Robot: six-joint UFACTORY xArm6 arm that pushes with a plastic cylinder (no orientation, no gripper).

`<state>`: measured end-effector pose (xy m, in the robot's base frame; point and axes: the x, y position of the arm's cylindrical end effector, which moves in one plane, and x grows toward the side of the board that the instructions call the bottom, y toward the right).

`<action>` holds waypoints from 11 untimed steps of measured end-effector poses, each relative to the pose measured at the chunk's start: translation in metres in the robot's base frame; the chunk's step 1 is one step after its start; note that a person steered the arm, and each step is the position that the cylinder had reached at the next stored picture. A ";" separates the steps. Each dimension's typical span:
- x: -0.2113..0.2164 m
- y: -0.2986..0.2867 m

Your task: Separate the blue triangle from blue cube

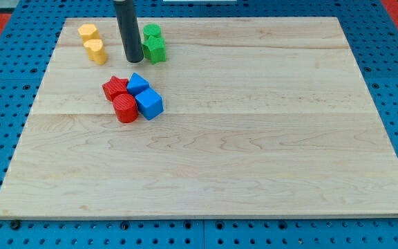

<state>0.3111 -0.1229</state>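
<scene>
The blue triangle and the blue cube lie together left of the board's centre, touching each other, the cube below and to the right. A red star-shaped block and a red cylinder press against their left side, so the blocks form one tight cluster. My tip stands on the board just above the cluster, a short gap above the blue triangle, not touching it. The rod rises out of the view's top.
Two yellow blocks lie left of the rod near the top edge. Two green blocks lie right beside the rod. The wooden board rests on a blue pegboard.
</scene>
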 end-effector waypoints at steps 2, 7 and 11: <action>0.003 -0.002; 0.059 -0.008; 0.073 0.162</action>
